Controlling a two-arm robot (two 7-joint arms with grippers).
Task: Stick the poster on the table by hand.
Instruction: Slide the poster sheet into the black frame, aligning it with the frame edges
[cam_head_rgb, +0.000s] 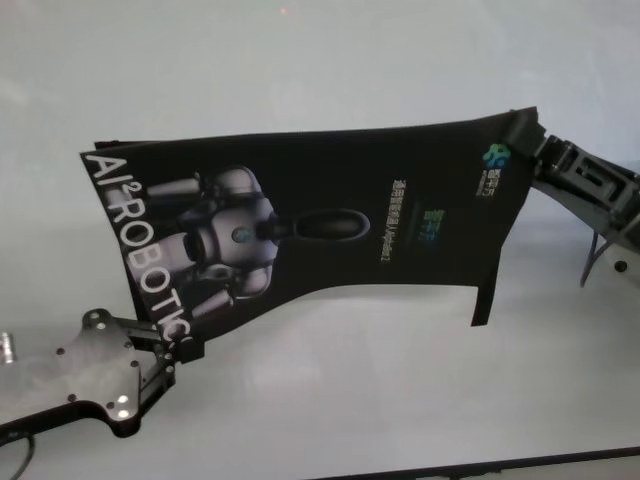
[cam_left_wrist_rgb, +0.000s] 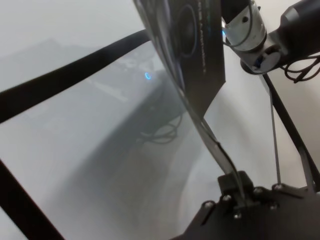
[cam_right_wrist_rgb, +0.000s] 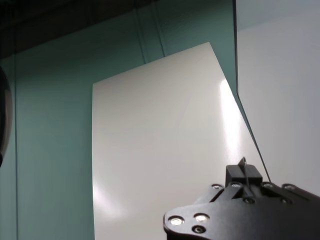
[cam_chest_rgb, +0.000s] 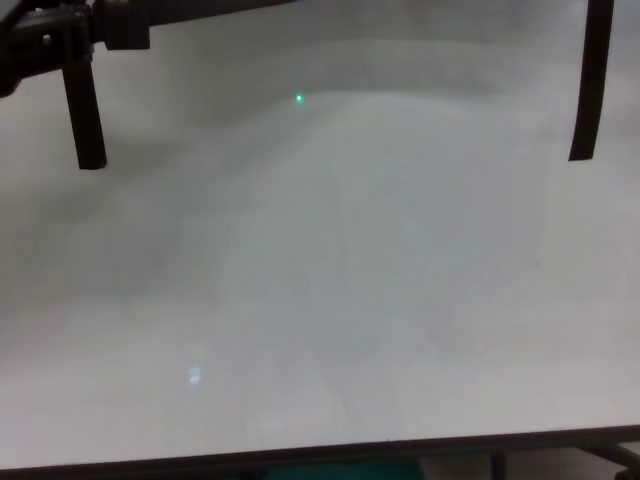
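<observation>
Item 1, poster (cam_head_rgb: 330, 215): glossy black sheet, silver-grey robot figure at centre, white "AI²ROBOTIC" lettering along its 9 o'clock edge, a small logo and fine print toward 2 o'clock. I see it held up off the table (cam_head_rgb: 330, 400), stretched between my two grippers, with the lower edge curving upward in the middle and a black strip on the table showing past it at about 4 o'clock. In the right wrist view its plain white back (cam_right_wrist_rgb: 165, 150) faces the camera.

Item 2, left gripper (cam_head_rgb: 180, 348): at 7 o'clock in the head view, jaws clenched on the poster's lower corner beside the lettering. The left wrist view shows the sheet edge (cam_left_wrist_rgb: 200, 75) running into that gripper (cam_left_wrist_rgb: 239, 192).

Item 3, right gripper (cam_head_rgb: 528, 140): at 2 o'clock in the head view, jaws clamped on the poster's upper far corner. The right wrist view shows the thin sheet edge pinched at the gripper (cam_right_wrist_rgb: 244, 175).

Item 4, table: wide pale surface with a thin dark near edge (cam_chest_rgb: 300, 455); in the chest view two dark strips lie on it at 10 and 2 o'clock, too little shown for me to identify.
</observation>
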